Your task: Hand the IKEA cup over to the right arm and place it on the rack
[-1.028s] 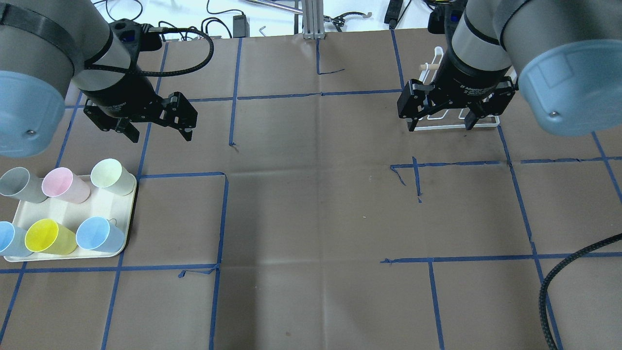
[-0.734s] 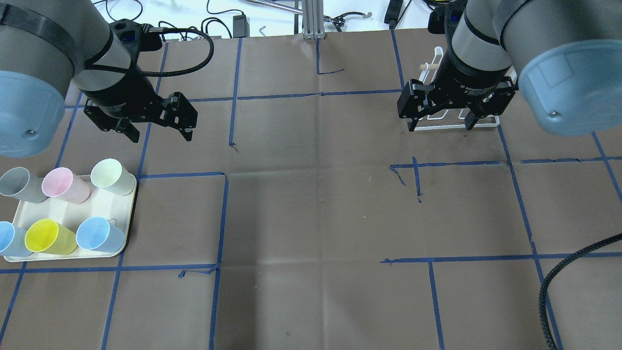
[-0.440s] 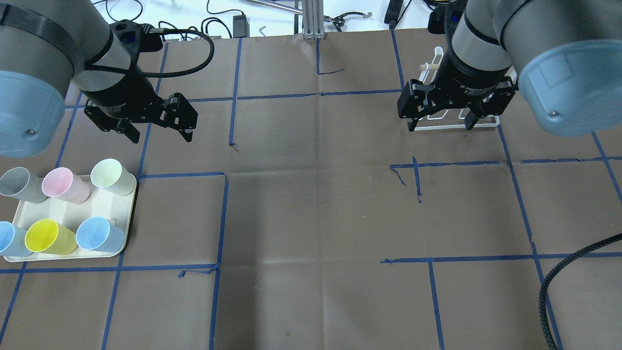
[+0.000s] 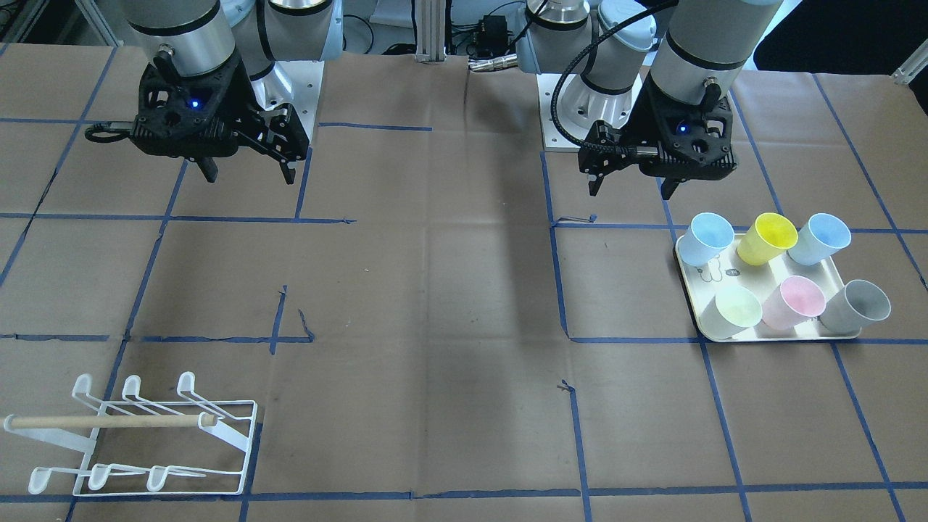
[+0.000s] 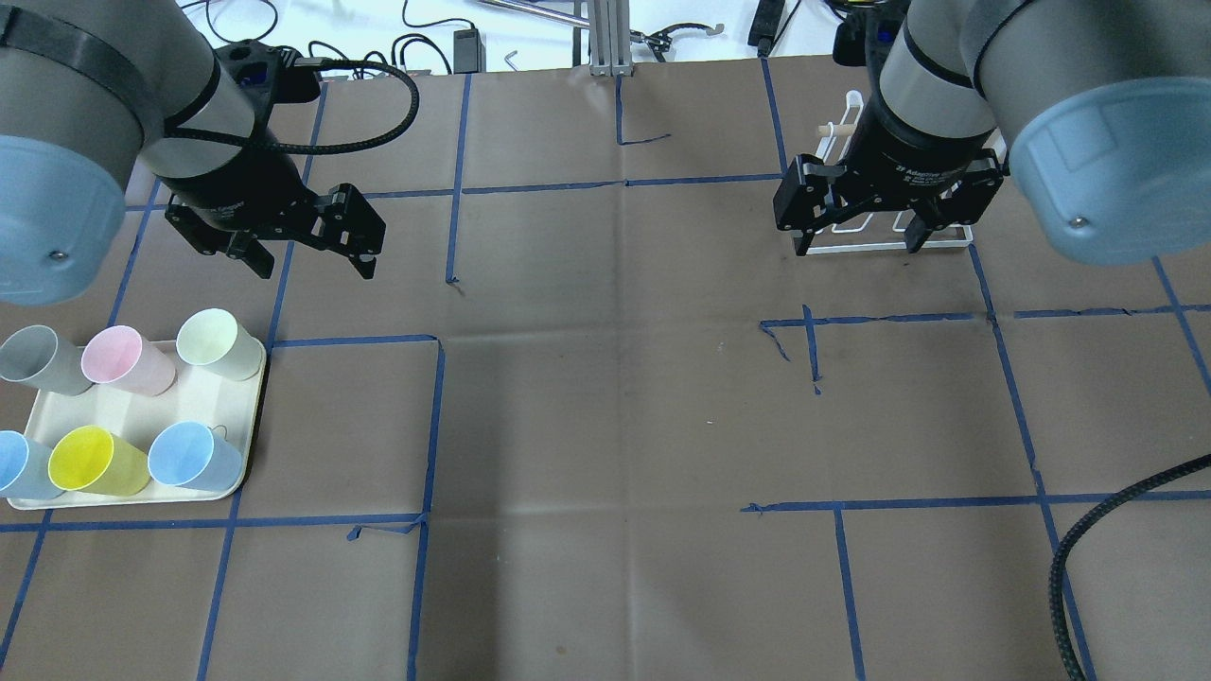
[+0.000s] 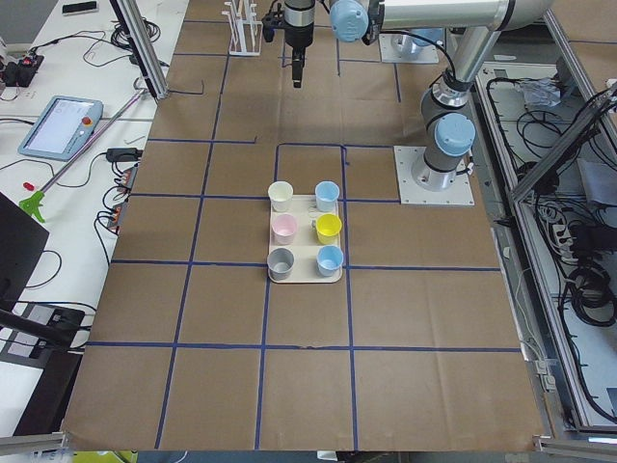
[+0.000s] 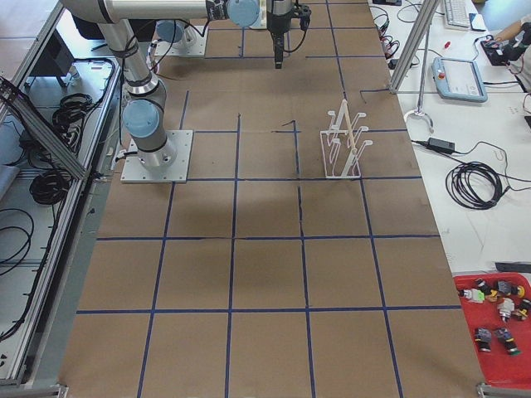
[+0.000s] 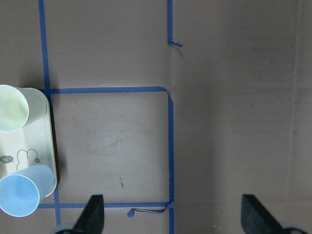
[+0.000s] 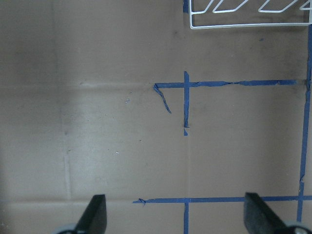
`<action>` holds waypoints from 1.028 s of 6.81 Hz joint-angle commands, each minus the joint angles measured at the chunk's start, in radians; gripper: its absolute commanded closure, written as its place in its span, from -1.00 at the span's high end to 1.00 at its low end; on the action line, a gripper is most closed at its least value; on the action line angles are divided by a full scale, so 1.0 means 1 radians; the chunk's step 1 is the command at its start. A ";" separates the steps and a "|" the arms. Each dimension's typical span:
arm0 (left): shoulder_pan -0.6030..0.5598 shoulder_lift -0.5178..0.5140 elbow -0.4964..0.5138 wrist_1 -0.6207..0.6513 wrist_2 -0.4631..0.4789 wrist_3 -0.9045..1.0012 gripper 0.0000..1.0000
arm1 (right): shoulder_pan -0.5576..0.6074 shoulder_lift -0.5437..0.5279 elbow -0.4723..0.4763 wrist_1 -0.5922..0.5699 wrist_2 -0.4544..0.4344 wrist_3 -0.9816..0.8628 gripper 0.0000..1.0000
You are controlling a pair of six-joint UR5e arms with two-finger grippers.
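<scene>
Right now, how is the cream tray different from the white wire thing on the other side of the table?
The tray is a solid, flat cream slab; the rack is open white wire with a wooden bar. The tray carries six pastel cups; the rack's prongs are all bare. The tray sits on the robot's left side, the rack on its right. Both rest on the brown, blue-taped table.

The silver-grey, blue-capped left arm point(image 5: 76, 95) is hanging its black two-finger left gripper point(image 5: 312, 268) pointing downward, fingers point(image 5: 365, 261) spread wide and empty. The matching right arm point(image 5: 1041, 47) is posing its black right gripper point(image 5: 859, 248) likewise, jaws parted, grasping nothing.
</scene>
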 commanded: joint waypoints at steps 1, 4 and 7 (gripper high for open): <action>0.003 0.000 0.003 0.000 0.000 0.005 1.00 | 0.000 0.000 0.000 0.000 0.000 -0.001 1.00; 0.043 0.001 -0.008 0.001 0.000 0.007 1.00 | 0.000 0.002 -0.002 0.000 0.000 -0.001 1.00; 0.237 -0.023 -0.009 0.012 0.000 0.128 1.00 | 0.000 0.002 -0.002 0.000 0.000 -0.001 1.00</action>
